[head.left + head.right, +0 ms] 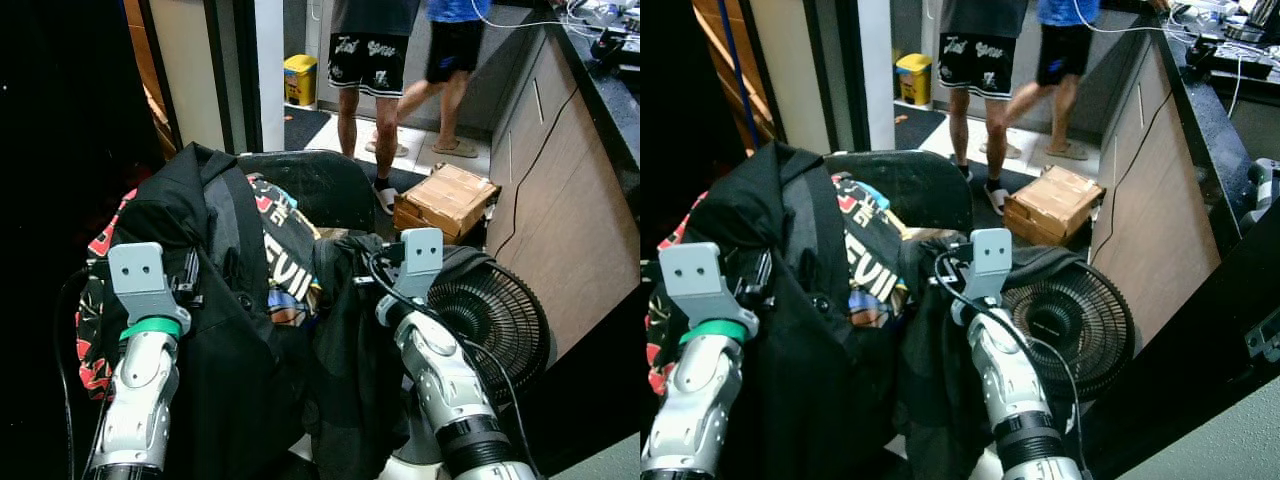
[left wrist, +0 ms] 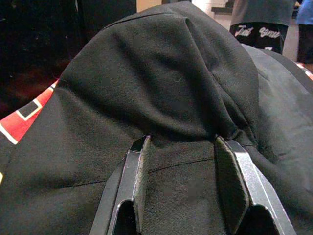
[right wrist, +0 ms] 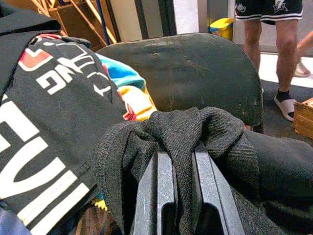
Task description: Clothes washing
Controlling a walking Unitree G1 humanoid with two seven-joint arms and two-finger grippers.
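Clothes (image 1: pixel 250 300) heaped on chair (image 1: pixel 320 185). Right gripper (image 3: pixel 178 161) pinched on dark fabric fold (image 3: pixel 186 129); left gripper (image 2: pixel 183 178) spread against black jacket (image 2: pixel 161 88), probably ungripped. Close left before lifting together.

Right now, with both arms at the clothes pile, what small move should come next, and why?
Probably close the left pincer. Its fingers stand apart against the black jacket, gripping nothing, while the right pincer is already shut on a fold of the dark grey garment. With both sides gripped, the pile could likely be lifted off the black chair.
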